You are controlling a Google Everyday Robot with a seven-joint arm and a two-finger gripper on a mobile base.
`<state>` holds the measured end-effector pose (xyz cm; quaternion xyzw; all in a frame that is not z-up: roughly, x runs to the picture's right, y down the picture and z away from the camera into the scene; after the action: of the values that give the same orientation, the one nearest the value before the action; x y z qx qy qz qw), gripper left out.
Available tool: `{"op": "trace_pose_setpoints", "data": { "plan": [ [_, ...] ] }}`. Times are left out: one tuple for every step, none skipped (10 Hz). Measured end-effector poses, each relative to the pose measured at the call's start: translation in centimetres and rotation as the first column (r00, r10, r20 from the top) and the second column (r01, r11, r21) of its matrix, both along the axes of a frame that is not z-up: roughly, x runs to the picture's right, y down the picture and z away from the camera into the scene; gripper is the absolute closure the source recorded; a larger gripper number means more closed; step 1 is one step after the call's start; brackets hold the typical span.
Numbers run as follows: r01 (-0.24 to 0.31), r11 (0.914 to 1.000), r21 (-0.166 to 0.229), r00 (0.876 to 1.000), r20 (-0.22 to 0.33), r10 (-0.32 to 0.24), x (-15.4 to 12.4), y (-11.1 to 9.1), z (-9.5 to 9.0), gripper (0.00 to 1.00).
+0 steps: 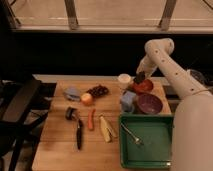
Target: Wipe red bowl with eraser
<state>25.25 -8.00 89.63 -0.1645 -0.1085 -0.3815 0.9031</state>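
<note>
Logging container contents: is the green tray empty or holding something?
Not empty: a metal utensil lies in the green tray, toward its left side. The hand is at the red bowl, beyond the tray.

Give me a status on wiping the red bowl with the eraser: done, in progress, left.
Done: the eraser is off the table, apparently gripped in the pincer. In hand: the pincer hangs at the left rim of the red bowl, behind the purple bowl. Left: the wipe itself. Whether the eraser touches the bowl's inside cannot be told, so count it as not finished.
</note>
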Motion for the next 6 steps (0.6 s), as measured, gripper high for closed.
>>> {"op": "trace_pose_setpoints", "data": {
  "plan": [
    [-0.01, 0.9999, -0.006, 1.0, 0.001, 0.01, 0.7, 0.3, 0.5, 1.0],
    [-0.023, 0.9997, -0.01, 1.0, -0.006, 0.023, 2.2, 0.9, 1.3, 1.0],
    [-0.032, 0.9995, 0.007, 1.0, 0.0, 0.032, 3.0, 1.6, 2.1, 1.0],
    [-0.043, 0.9986, 0.031, 0.999, 0.012, 0.043, 2.9, 1.8, 2.4, 1.0],
    [-0.061, 0.9971, 0.046, 0.998, 0.013, 0.061, 3.3, 2.4, 2.9, 1.0],
    [-0.07, 0.9963, 0.051, 0.998, 0.011, 0.069, 3.6, 2.6, 2.9, 1.0]
  ]
}}
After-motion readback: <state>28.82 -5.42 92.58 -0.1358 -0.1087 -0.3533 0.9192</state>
